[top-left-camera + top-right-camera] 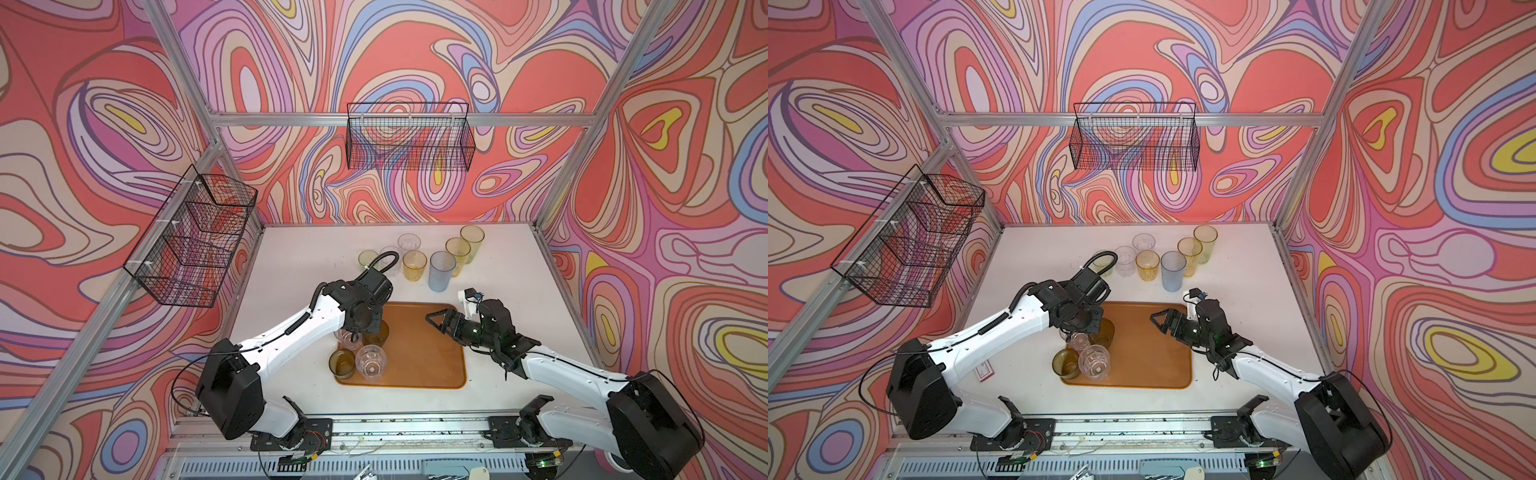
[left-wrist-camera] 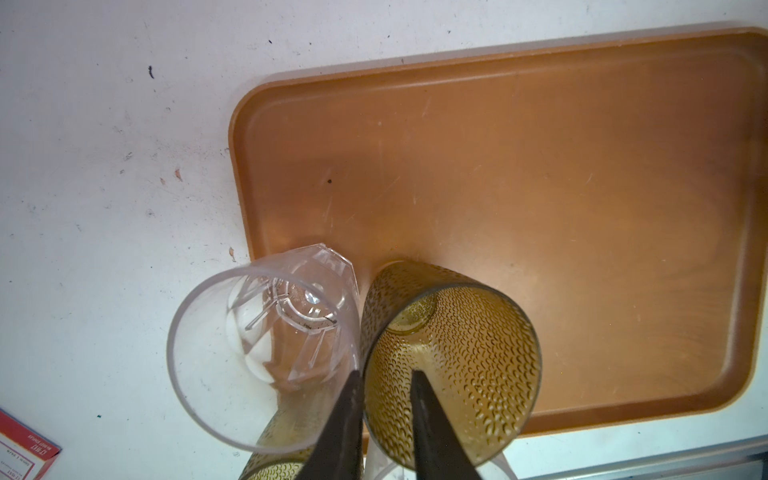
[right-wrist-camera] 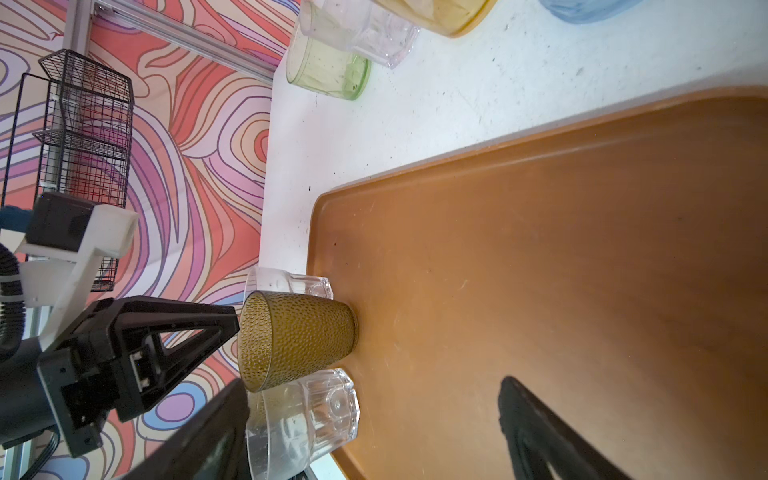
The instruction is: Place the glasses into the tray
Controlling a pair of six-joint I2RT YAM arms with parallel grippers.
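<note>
Tray (image 1: 424,357): laid flat at the middle of the white table (image 1: 503,332), with its long side running 9 to 3 o'clock; the 3 o'clock half is bare.
Glasses in the tray: four are stood upright, bunched at the 9 o'clock end. The dimpled olive glass (image 2: 457,353) has the faceted clear glass (image 2: 257,332) just beside it at 9 o'clock. The short olive glass (image 1: 343,363) and the ribbed clear glass (image 1: 371,361) are set toward 6 o'clock.
Glasses on the table: seven are grouped at 12 o'clock from the tray, apart from it. These are the pale green glass (image 1: 368,259), near clear glass (image 1: 1125,262), far clear glass (image 1: 409,243), amber glass (image 1: 414,266), pale blue glass (image 1: 440,270), yellow glass (image 1: 458,253) and yellow-green glass (image 1: 472,243).
Left gripper (image 2: 384,374): poised at the dimpled olive glass with jaws narrow, set astride the rim. One finger (image 2: 340,415) is outside against the wall and the other inside; whether the wall is pinched cannot be told.
Right gripper (image 1: 435,321): held above the tray's 1 o'clock corner, jaws spread wide, nothing between them.
Back basket (image 1: 409,137): hung at 12 o'clock.
Side basket (image 1: 195,237): hung at 9 o'clock.
</note>
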